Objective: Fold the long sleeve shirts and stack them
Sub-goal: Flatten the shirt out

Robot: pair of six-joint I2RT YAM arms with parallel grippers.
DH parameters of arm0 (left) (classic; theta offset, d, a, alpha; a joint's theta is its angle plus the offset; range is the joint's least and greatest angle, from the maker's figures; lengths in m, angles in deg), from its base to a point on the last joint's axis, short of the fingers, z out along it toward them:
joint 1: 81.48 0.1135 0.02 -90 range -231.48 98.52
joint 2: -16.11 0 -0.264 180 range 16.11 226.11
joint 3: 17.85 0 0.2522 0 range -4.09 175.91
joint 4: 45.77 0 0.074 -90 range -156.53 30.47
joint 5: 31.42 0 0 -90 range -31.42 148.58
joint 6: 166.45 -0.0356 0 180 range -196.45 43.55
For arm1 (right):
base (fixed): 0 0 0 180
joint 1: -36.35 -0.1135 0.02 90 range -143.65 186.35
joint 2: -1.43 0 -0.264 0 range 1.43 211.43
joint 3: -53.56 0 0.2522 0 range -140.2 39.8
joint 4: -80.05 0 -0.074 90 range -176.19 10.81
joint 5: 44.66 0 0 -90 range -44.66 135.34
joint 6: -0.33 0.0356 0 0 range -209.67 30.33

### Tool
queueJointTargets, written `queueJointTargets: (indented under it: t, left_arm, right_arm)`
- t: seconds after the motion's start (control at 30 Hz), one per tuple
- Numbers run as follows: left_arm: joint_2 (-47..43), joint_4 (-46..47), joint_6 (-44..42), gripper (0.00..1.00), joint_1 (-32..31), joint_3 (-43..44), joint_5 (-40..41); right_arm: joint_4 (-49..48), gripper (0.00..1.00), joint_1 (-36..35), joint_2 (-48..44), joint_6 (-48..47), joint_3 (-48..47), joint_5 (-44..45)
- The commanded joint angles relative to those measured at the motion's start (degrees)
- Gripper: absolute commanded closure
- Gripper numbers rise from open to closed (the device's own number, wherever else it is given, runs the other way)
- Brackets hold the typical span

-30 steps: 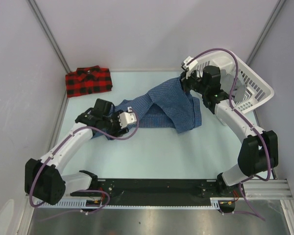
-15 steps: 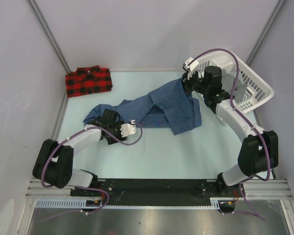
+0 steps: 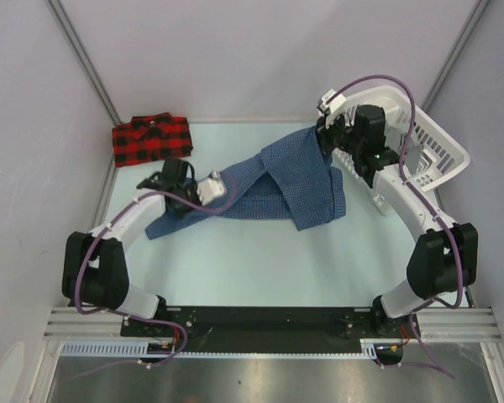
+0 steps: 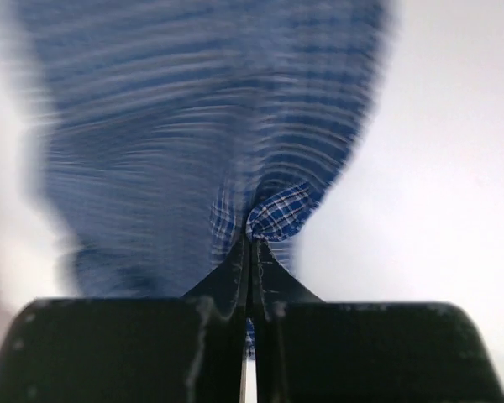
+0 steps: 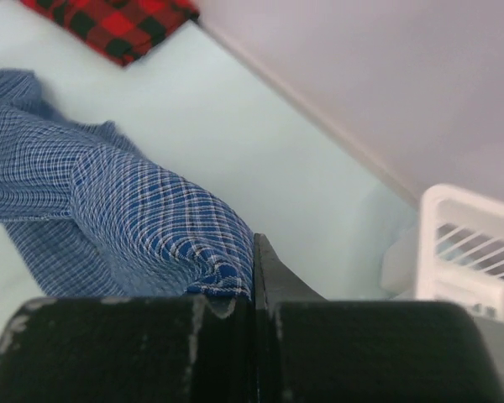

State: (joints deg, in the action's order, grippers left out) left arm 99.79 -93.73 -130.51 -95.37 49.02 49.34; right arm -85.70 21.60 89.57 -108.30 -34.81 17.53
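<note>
The dark blue fine-check long sleeve shirt point(image 3: 277, 185) lies stretched across the middle of the table, unfolded. My left gripper point(image 3: 178, 201) is shut on its left end; in the left wrist view a pinch of checked cloth point(image 4: 273, 214) bunches at the closed fingertips point(image 4: 252, 243). My right gripper point(image 3: 325, 138) is shut on the shirt's far right edge, where a fold of cloth point(image 5: 210, 252) sits against the closed gripper point(image 5: 254, 252). The red-and-black plaid shirt point(image 3: 151, 140) lies folded at the back left corner, apart from both grippers.
A white slatted basket point(image 3: 433, 147) stands tilted at the back right, close behind my right arm, and its wall point(image 5: 479, 243) shows in the right wrist view. Grey walls close in the table on the left, back and right.
My left gripper has shut on the blue shirt's left end and moved back and left, drawing the cloth out flatter. The right gripper has kept its hold, shifting slightly.
</note>
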Motion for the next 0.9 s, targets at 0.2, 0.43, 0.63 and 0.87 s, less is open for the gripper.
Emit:
queueJointTargets:
  t: [0.2,0.43,0.63,0.87]
  left_arm:
    - [0.6,-9.4,13.4,1.0,7.8,33.6,-13.0]
    - [1.0,-24.5,0.6,1.0,9.7,26.1,-22.2]
    - [3.9,-36.5,-10.0,1.0,11.4,19.1,-22.4]
    - [9.7,-34.5,-8.8,0.74,11.3,12.7,-23.6]
  right_arm:
    - [-5.1,1.0,4.9,5.7,3.5,-19.4,2.9]
    - [-1.6,1.0,4.6,3.6,2.3,-15.5,0.7]
    - [3.5,1.0,2.2,-2.0,-1.2,-3.7,-0.9]
    - [8.5,1.0,-2.2,-4.1,-3.3,5.3,-0.8]
